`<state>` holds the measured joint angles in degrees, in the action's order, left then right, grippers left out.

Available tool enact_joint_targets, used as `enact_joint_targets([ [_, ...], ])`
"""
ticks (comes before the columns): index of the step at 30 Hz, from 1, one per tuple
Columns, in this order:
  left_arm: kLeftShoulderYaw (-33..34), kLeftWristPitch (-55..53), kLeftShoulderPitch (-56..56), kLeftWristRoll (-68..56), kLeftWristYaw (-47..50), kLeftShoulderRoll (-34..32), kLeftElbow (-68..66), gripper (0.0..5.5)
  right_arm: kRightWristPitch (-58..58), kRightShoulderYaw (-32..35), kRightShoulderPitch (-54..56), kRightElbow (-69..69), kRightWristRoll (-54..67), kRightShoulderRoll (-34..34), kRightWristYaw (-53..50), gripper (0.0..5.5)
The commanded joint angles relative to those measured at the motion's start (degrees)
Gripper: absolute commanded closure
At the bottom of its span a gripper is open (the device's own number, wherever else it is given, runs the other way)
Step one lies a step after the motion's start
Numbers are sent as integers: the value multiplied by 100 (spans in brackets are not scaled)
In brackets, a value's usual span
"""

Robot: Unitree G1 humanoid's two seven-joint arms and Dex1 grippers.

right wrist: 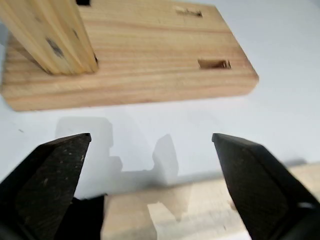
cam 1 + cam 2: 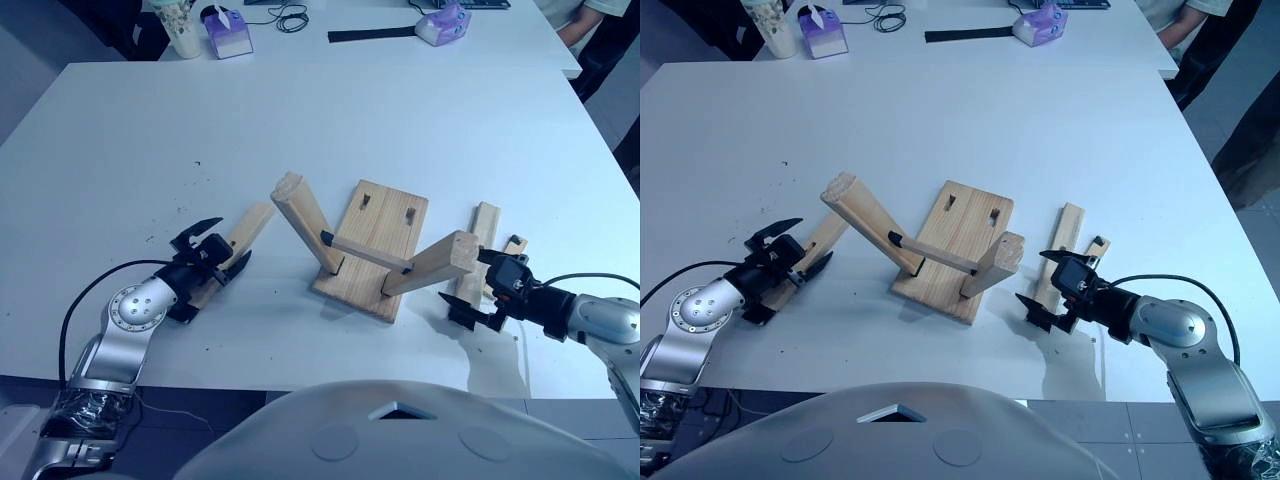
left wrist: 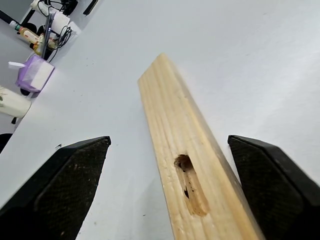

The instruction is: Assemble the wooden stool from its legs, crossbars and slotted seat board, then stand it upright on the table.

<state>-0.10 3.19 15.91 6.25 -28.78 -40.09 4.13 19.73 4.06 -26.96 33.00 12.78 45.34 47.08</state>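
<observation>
Centrally on the white counter point(image 2: 420, 120) the board point(image 2: 385, 225) is laid flat, with two empty slots point(image 2: 366, 200) seen at its far end. Two legs are seated in its near end: the left fitted leg point(image 2: 303, 218) is tilted away to the left and the right fitted leg point(image 2: 440, 262) to the right. They are joined by a crossbar point(image 2: 365, 252) with dark ends. The stool is thus found part-built and upside down, not yet stood upright. To the left of the board a left loose leg point(image 2: 250, 228) is laid flat, apart from the assembly. The left tool point(image 2: 230, 242) is held over its middle with fingers point(image 3: 65, 185) spread wide on either side of the wood. Nothing is pinched, and a slot point(image 3: 190, 182) in that leg is seen between the fingers. To the right of the board a right loose leg point(image 2: 484, 228) is laid flat, close to the right fitted leg. The right tool point(image 2: 465, 280) is held at its near end, likewise spread, with fingers point(image 1: 45, 175) wide apart and nothing pinched between them. Contact with the wood cannot be told for either tool. At the far edge of the counter a cup point(image 2: 178, 28), two tissue boxes point(image 2: 228, 30) and a black strip point(image 2: 370, 35) are seen.
</observation>
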Motion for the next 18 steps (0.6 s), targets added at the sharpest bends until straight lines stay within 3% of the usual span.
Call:
enact_joint_targets([
  [1, -184, -418, -41, 419, 61, -33, -524, 113, 253, -13, 288, 398, 283, 94, 137, 102],
  [7, -236, -526, -521, 405, 239, 164, -832, 113, 328, -316, 988, -62, 161, 0, 98, 102],
  [14, -243, -1242, -786, -881, -600, 410, 942, 113, -54, -474, 1771, -1069, -156, -158, -37, 102],
  [18, -52, -1926, -1004, -1347, -989, 174, 1644, 113, -169, -411, 2433, -1593, -145, -258, -38, 102],
])
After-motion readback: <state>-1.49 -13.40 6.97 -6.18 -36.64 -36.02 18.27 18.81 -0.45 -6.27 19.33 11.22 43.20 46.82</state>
